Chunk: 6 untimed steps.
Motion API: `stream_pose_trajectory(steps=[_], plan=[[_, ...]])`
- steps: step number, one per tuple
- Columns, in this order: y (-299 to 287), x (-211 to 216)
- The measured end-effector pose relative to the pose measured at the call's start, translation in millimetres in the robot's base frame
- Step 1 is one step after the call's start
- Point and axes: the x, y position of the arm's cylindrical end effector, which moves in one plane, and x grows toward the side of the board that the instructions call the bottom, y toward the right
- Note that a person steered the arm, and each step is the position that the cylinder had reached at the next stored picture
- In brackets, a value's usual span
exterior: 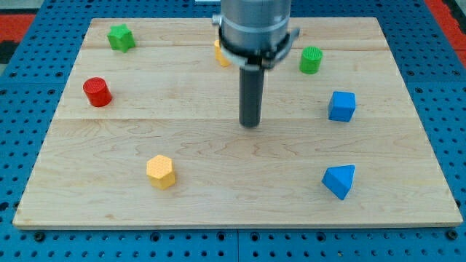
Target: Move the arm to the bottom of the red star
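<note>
Six blocks showed plainly on the wooden board [218, 189], and a seventh only in part. My tip [250, 124] was moving near the board's middle, well apart from every block. A green star [120, 37] sat at the view's top left, with a red cylinder [97, 92] below it near the left edge. A yellow hexagonal block [161, 172] lay toward the view's bottom left. On the right side stood a green cylinder [311, 60] near the top, a blue cube [341, 106] below it, and a blue triangular block [340, 180] lower still. A yellow block [220, 55] peeked out from behind the arm's grey housing [255, 25], its shape hidden. No red star could be seen anywhere; the only red block was the cylinder. The arm carried a bare rod with no pincer, so nothing was grasped.
</note>
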Motion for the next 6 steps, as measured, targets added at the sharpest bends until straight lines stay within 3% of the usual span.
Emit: stream_pose_trajectory(steps=[1,3,4,5,6], plan=[[47.5,-81.4],[54.6,-133.3],[-8.2,-143.1],[-12.4,-170.4],[37.0,-177.9]])
